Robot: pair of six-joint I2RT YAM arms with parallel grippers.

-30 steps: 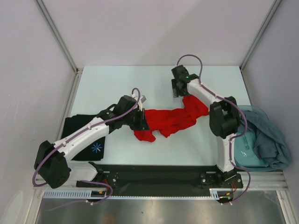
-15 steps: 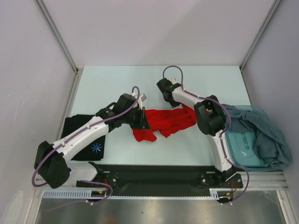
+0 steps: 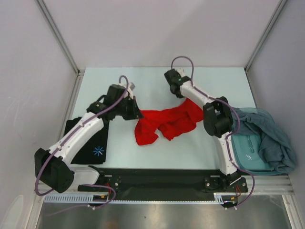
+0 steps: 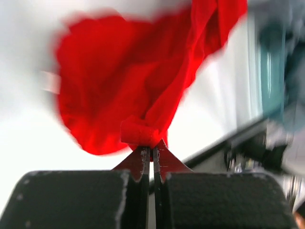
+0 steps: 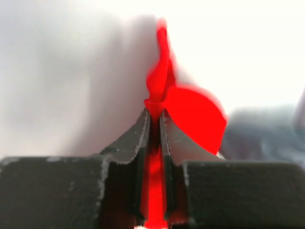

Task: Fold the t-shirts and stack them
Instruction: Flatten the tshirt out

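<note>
Red t-shirt [image 3: 164, 124] recorded in the middle of the table [image 3: 143, 83], bunched into a rumpled band and drawn between the two arms. It is plain and bright, with no print seen. Deep folds are seen along its length, and a loose lobe of cloth lies toward the near edge.

Left gripper [image 4: 152, 151]: fingers are pressed together on a small roll of red cloth at the band's left end. Right gripper [image 5: 155, 114]: fingers are clamped on a thin red pleat at the far-right end, toward the far edge. Both wrist views are blurred.

Black t-shirt [image 3: 93, 143] is laid flat by the left edge, close to the near-left corner, partly covered by the left arm. A blue-white starburst print [image 3: 98, 151] is visible on it.

Teal-grey heap [image 3: 267, 140] is piled at the right edge near the near-right corner, partly past that edge. A darker grey-blue layer is draped over a paler teal one.

Count: red, one; black, one; teal-grey, two tones noted, and the number of shirts cannot be told. Arms, two.
</note>
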